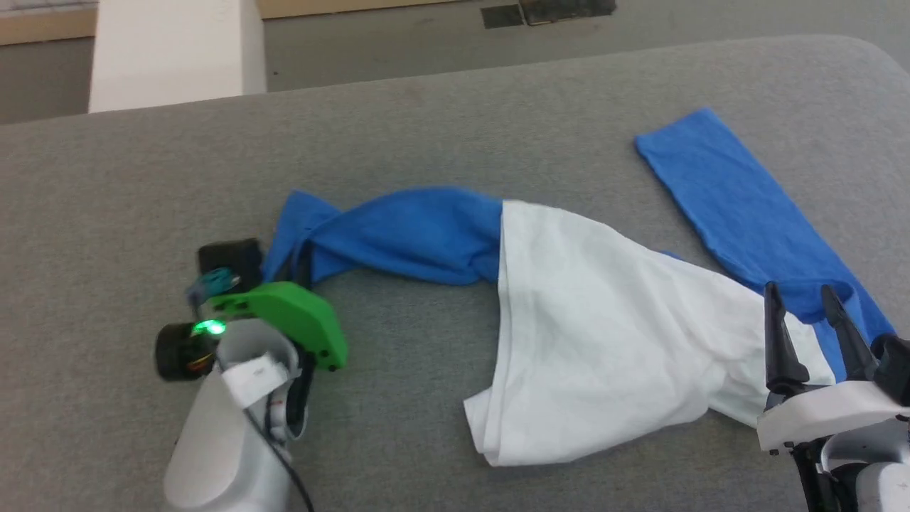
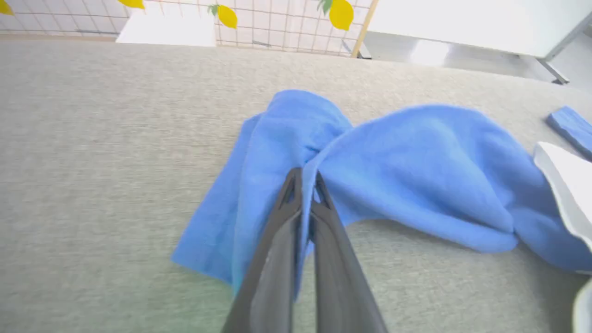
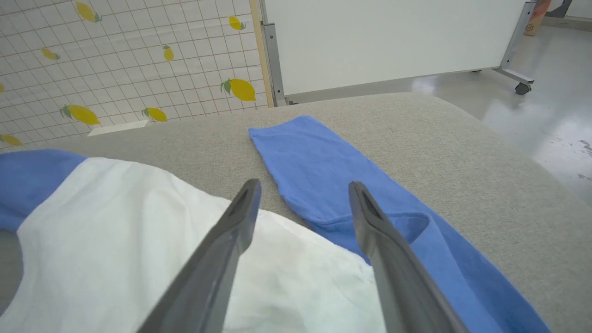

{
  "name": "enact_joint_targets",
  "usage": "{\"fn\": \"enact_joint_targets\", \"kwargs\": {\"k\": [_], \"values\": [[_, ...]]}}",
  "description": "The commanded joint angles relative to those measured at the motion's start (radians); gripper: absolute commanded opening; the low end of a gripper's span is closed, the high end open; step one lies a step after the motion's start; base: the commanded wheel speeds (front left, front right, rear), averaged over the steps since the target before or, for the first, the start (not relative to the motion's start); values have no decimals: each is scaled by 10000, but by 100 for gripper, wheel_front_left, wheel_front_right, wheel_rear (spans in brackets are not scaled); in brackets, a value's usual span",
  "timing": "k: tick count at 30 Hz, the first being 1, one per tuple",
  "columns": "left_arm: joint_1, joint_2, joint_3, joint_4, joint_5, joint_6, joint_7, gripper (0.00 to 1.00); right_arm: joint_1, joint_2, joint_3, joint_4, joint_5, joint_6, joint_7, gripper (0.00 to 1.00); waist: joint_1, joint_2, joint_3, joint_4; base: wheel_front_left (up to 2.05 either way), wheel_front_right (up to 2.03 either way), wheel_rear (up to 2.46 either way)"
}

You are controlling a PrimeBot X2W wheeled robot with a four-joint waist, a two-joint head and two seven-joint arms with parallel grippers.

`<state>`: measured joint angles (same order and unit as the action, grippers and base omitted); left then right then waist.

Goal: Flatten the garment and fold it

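We have the shirt crumpled on the gray bench: white body in the middle, one blue sleeve flat at far right. Our left fingers are pinched tight on the bunched other sleeve. Our right fingers stand wide apart, holding nothing, above the white-blue seam.

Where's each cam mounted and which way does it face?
Head: on the head, facing forward and down at the garment on the grey padded table; left forearm lower left, right gripper lower right.
Left wrist: on the left arm, looking along the left gripper, shut on the blue sleeve.
Right wrist: on the right arm, looking along its open fingers over the white body.
Shared: both wrist views catch the lemon-print wall.
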<state>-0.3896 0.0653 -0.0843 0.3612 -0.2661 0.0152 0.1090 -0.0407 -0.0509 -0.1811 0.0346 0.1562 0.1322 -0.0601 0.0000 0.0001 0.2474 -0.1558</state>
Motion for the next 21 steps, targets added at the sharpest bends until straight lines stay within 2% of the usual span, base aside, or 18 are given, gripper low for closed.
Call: {"fn": "enact_joint_targets", "kwargs": {"k": [1, 7, 10, 13, 14, 15, 16, 20, 21], "values": [[350, 117, 251, -267, -45, 223, -389, 0, -26, 6, -32, -112, -90, -15, 56, 100, 0, -1, -469, 777, 0, 0, 0], [1816, 524, 1289, -1439, -362, 865, -822, 0, 23, 7, 38, -357, -153, -15, 337, 100, 0, -1, -819, 1734, 0, 0, 0], [2604, 669, 1778, -1957, -491, 1236, -701, 0, 47, 7, 99, -412, -148, -15, 476, 100, 0, -1, -912, 2131, 0, 0, 0], [3196, 723, 2007, -2135, -669, 1375, -335, 0, 113, 7, 141, -390, -153, -15, 596, 100, 0, -1, -1001, 2444, 0, 0, 0], [3364, 707, 1988, -2166, -792, 1293, -149, 31, 136, 7, 197, -385, -159, -15, 643, 100, 0, -1, -1031, 2532, 0, 0, 0], [3465, 685, 1931, -2203, -887, 1185, -31, 80, 160, 7, 243, -383, -176, -15, 678, 100, 0, -1, -1063, 2609, 0, 0, 0], [3553, 622, 1887, -2269, -1057, 1042, 30, 100, 179, 7, 305, -389, -186, -15, 715, 100, 0, -1, -1094, 2678, 0, 0, 0], [3660, 403, 1640, -2466, -1525, 423, -374, 100, 228, 7, 527, -481, -235, -15, 805, 100, 0, -1, -1229, 2882, 0, 0, 0], [3683, 345, 1474, -2559, -1485, 223, -815, 100, 244, 7, 726, -552, -306, -15, 900, 100, 0, -1, -1291, 2943, 0, 0, 0]]}}
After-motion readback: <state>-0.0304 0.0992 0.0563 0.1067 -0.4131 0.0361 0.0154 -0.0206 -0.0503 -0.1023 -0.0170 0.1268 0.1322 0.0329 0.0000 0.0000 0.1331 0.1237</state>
